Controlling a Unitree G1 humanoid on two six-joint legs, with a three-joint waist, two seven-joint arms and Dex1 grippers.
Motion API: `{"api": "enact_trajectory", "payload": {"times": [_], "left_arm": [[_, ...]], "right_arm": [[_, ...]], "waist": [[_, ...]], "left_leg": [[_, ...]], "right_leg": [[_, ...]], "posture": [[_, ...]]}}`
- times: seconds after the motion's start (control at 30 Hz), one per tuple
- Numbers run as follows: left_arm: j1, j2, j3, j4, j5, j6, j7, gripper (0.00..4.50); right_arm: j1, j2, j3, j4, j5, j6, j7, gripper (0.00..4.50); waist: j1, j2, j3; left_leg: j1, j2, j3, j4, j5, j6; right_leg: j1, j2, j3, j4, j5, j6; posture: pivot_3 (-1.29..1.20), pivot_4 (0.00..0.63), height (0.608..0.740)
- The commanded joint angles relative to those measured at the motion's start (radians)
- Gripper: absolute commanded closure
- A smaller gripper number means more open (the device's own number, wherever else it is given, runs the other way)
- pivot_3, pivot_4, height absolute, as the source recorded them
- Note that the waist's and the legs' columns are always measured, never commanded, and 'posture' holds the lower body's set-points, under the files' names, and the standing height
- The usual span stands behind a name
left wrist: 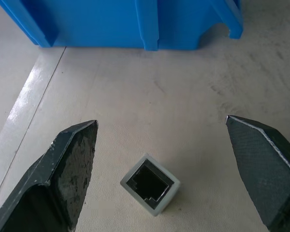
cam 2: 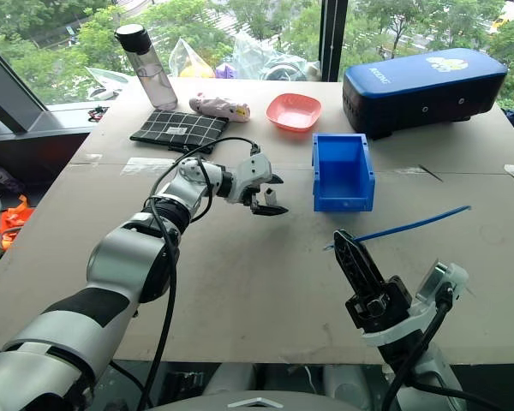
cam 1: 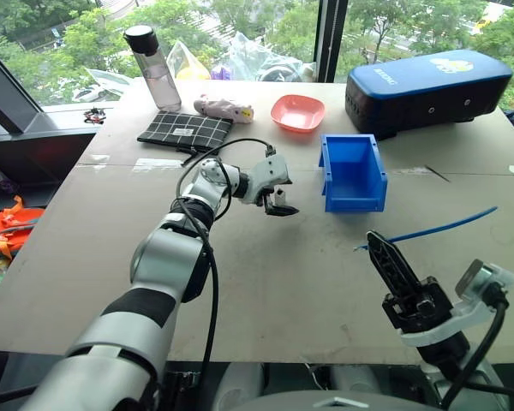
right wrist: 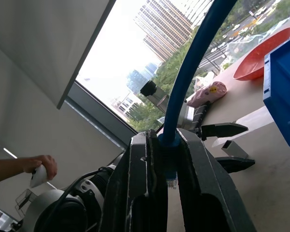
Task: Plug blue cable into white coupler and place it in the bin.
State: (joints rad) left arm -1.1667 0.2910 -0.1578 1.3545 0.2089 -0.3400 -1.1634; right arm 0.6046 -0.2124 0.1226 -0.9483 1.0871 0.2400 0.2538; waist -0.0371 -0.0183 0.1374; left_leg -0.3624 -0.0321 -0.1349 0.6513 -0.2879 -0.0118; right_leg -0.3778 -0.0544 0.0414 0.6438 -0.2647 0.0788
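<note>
Nothing is plugged yet: the right hand (cam 1: 384, 257) pinches the blue cable (cam 1: 445, 226), the wide-open left hand (cam 1: 278, 199) straddles the white coupler (left wrist: 150, 190) on the table (cam 1: 291, 282) beside the empty bin (cam 1: 353, 174).

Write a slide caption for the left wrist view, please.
Open left gripper straddles the upright white coupler on the table, socket facing the camera, bin beyond.

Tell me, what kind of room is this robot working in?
Probably an upper-floor office or lab used as a test space. A plain table stands against big windows over treetops, and the right wrist view shows city towers outside. Everyday props sit about: a water bottle, a pink bowl.
</note>
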Motion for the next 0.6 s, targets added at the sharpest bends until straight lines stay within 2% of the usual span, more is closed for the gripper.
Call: {"api": "enact_trajectory", "payload": {"times": [0.03, 0.6], "left_arm": [[-0.003, 0.024, 0.003, -0.005, 0.018, -0.006, 0.016, 0.21], [-0.012, 0.051, -0.004, -0.001, 0.069, -0.013, 0.016, 0.21]], "right_arm": [[0.020, -0.009, 0.011, -0.064, -0.006, -0.023, -0.003, 4.50], [0.067, -0.026, 0.040, -0.090, -0.032, -0.062, -0.014, 4.50]], "waist": [[0.000, 0.000, 0.000], [0.001, 0.000, 0.000]], "left_leg": [[0.000, 0.000, 0.000, 0.000, 0.000, 0.000], [0.000, 0.000, 0.000, 0.000, 0.000, 0.000]], "right_leg": [[0.000, 0.000, 0.000, 0.000, 0.000, 0.000], [0.000, 0.000, 0.000, 0.000, 0.000, 0.000]], "posture": [[0.00, 0.150, 0.736], [0.00, 0.150, 0.736]]}}
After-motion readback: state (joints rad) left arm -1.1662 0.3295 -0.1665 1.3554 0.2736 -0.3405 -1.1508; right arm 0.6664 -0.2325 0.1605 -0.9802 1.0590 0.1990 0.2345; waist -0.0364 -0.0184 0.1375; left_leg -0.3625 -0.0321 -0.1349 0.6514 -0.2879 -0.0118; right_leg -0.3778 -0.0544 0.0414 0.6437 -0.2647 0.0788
